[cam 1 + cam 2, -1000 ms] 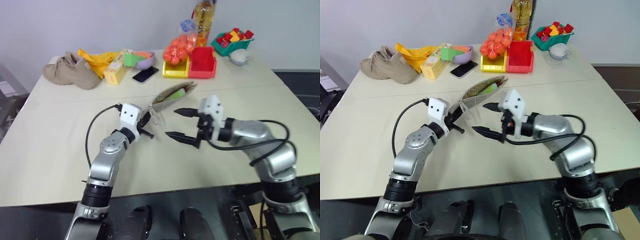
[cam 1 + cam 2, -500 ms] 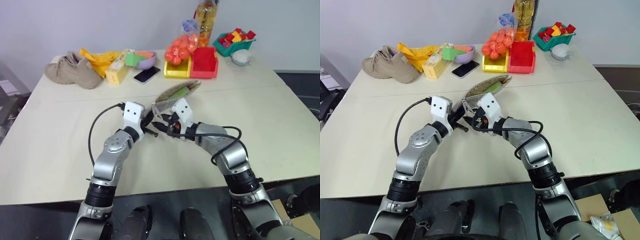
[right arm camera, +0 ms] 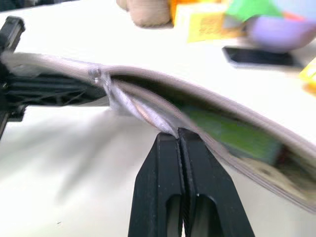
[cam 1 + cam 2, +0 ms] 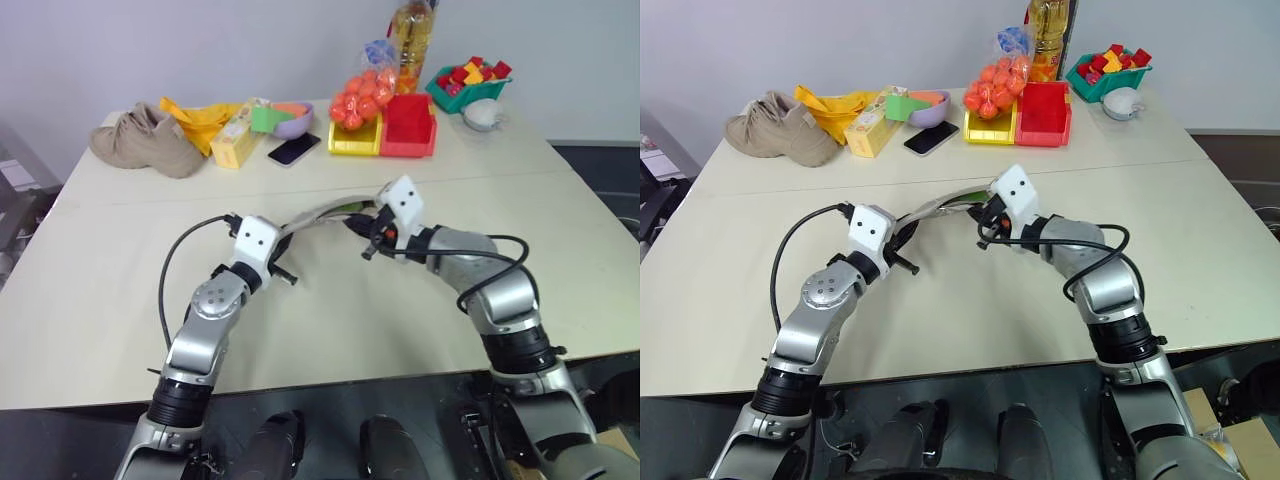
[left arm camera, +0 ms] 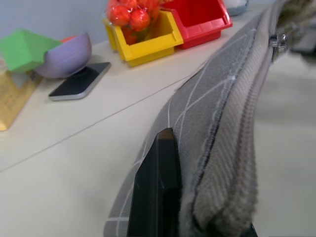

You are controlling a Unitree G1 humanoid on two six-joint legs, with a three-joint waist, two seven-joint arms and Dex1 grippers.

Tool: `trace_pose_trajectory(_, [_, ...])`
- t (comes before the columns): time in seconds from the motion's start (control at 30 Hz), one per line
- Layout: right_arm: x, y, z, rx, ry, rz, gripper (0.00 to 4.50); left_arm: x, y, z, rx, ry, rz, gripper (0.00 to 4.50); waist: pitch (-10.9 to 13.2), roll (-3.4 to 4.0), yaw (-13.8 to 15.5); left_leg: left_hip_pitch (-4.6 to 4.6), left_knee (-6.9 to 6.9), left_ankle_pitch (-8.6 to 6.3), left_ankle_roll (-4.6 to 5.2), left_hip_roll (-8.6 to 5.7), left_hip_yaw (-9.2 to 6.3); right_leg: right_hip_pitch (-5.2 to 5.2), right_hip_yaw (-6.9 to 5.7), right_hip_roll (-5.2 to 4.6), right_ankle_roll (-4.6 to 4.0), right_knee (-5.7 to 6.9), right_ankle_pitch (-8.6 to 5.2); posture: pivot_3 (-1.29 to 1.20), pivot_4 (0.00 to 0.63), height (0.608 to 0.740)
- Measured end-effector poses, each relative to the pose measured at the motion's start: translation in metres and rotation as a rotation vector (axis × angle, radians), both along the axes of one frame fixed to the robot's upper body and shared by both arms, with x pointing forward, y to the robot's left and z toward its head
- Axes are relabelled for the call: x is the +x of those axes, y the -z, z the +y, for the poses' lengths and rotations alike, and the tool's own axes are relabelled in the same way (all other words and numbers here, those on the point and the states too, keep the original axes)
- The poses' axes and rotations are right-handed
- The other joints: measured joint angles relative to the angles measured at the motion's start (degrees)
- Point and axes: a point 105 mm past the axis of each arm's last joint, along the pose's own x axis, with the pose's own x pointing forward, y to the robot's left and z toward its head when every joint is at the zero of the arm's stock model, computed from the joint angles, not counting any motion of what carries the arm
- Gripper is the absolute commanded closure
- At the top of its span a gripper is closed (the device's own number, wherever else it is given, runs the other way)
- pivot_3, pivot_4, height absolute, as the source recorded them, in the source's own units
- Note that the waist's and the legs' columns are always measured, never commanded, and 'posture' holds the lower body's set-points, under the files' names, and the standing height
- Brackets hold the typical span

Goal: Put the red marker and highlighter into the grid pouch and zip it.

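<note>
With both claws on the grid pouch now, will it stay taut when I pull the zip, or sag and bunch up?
Probably floppy: the grid pouch already bows between the left claw and the right claw, so it likely bunches unless held stretched. The cord pull, pinched in the right claw, looks limp, so expect slack first. The highlighter inside seems light and may shift.

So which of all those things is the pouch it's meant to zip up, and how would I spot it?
Look at the beige table, at the bare stretch nearer the robot than the clutter along the far edge. The grid pouch is stretched between the left gripper and the right gripper, each shut on it. It is the only grey fabric item with white grid lines, and something green shows through its part-open zip.
</note>
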Motion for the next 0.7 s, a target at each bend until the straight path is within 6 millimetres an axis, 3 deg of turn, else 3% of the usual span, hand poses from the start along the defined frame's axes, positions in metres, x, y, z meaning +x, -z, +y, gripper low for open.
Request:
trace_pose_trajectory(0.13, [0.013, -0.016, -0.048, -0.003, 0.152, -0.041, 4.46, -0.003, 0.009, 0.017, 0.031, -0.042, -0.006, 4.5, 0.0, 0.0, 0.0, 0.0, 0.0, -0.01, 0.01, 0.0, 0.01, 0.02, 0.0, -0.01, 0.0, -0.01, 0.0, 0.0, 0.15, 0.74])
trace_pose_trajectory(0.23, [0.017, -0.01, -0.06, -0.008, 0.198, -0.023, 4.46, -0.004, 0.009, 0.02, 0.018, -0.049, -0.013, 4.5, 0.0, 0.0, -0.1, 0.0, -0.03, -0.01, 0.01, 0.01, 0.01, 0.0, 0.0, -0.01, 0.0, -0.01, 0.0, 0.0, 0.15, 0.74])
trace_pose_trajectory(0.3, [0.016, -0.004, -0.061, -0.014, 0.194, -0.008, 4.5, -0.005, 0.008, 0.021, -0.016, -0.05, -0.009, 3.83, 0.0, 0.0, -0.2, 0.0, -0.03, -0.01, 0.01, 0.02, 0.02, -0.01, 0.02, -0.01, 0.0, -0.01, 0.0, 0.0, 0.15, 0.74])
trace_pose_trajectory(0.33, [0.013, 0.001, -0.061, -0.026, 0.185, 0.01, 4.23, -0.005, 0.009, 0.024, -0.044, -0.061, 0.001, 3.6, 0.0, 0.01, -0.2, 0.0, -0.03, -0.01, 0.02, 0.02, 0.02, -0.01, 0.02, -0.01, 0.0, -0.01, 0.0, 0.0, 0.15, 0.74])
trace_pose_trajectory(0.4, [0.007, 0.016, -0.062, -0.038, 0.164, 0.067, 3.62, -0.006, 0.016, 0.035, -0.067, -0.097, 0.033, 2.67, 0.0, 0.01, -0.1, 0.0, -0.03, -0.01, 0.02, 0.02, 0.02, 0.0, 0.01, -0.01, 0.0, -0.02, 0.0, 0.0, 0.15, 0.74])
trace_pose_trajectory(0.5, [-0.001, 0.034, -0.065, -0.049, 0.157, 0.129, 2.08, -0.009, 0.026, 0.05, -0.067, -0.153, 0.076, 1.04, 0.0, 0.01, -0.1, 0.0, -0.01, -0.01, 0.02, 0.02, 0.02, 0.01, 0.02, -0.01, 0.0, -0.02, 0.0, 0.0, 0.15, 0.74])
trace_pose_trajectory(0.57, [-0.006, 0.043, -0.07, -0.067, 0.164, 0.15, 1.01, -0.013, 0.038, 0.059, -0.074, -0.191, 0.125, 0.98, 0.0, 0.01, -0.1, 0.01, -0.01, -0.02, 0.04, 0.02, 0.02, 0.02, 0.02, -0.01, 0.0, -0.02, 0.0, 0.0, 0.15, 0.74])
trace_pose_trajectory(0.7, [-0.017, 0.061, -0.083, -0.108, 0.173, 0.162, 1.01, -0.028, 0.062, 0.087, -0.125, -0.298, 0.228, 0.98, 0.0, 0.0, 0.0, 0.01, -0.01, -0.02, 0.04, 0.02, 0.03, 0.02, 0.01, -0.02, 0.0, -0.02, 0.0, 0.0, 0.15, 0.74])
